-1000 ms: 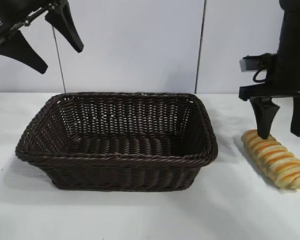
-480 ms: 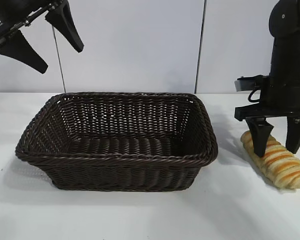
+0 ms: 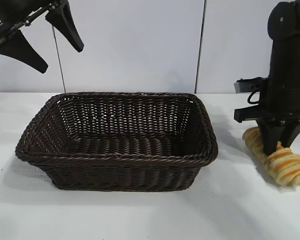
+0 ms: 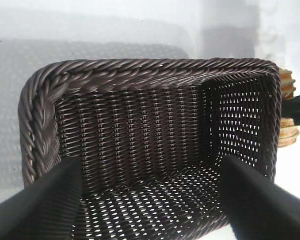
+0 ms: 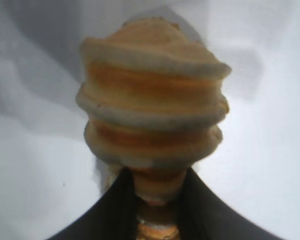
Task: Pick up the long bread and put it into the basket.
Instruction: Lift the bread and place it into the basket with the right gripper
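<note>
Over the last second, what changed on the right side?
The right gripper came down from just above the long bread and its fingers closed in on the loaf's middle, pinching it; the bread still lies on the table. The basket and the raised, open left gripper did not move.

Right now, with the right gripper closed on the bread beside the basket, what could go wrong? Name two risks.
1. The right gripper pinches the long bread near its middle, squeezing it narrow; the soft loaf may deform or slip out on lifting.
2. The basket has a raised braided rim between bread and interior; a low carry could catch the loaf on it.

The left gripper hangs open above, uninvolved.
</note>
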Available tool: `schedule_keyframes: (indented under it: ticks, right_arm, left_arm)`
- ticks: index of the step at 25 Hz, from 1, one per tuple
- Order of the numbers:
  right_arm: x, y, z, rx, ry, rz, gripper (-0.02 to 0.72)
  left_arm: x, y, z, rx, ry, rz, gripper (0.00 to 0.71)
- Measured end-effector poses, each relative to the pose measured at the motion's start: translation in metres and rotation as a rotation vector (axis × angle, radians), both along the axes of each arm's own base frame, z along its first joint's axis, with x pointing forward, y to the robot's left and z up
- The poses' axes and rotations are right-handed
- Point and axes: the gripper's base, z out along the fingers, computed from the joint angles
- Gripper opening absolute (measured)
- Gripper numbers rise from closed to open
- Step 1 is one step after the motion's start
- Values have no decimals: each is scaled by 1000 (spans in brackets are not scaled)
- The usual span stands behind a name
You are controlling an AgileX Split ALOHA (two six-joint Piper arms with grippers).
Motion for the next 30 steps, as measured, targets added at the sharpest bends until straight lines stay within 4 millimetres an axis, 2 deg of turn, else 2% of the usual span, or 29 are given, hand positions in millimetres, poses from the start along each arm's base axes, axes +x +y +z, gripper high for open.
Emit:
schedule_keyframes:
  ticks: [6,11,16,19,30]
  right_arm:
    - [-4,11,53,23,-145,26,155]
    - [-13,23,73,30,-186,58,149]
    - [-22,47,80,38,-195,120,149]
    - [-27,68,80,47,-192,172,149]
    - [-57,161,77,160,-222,379,149]
  left_arm:
    - [0,0,0,0,1,-1,552]
    - [0,0,0,0,1,-2,552]
    - [0,0,0,0,1,-2,552]
    - [0,0,0,0,1,-2,552]
    - [0,0,0,0,2,-2,552]
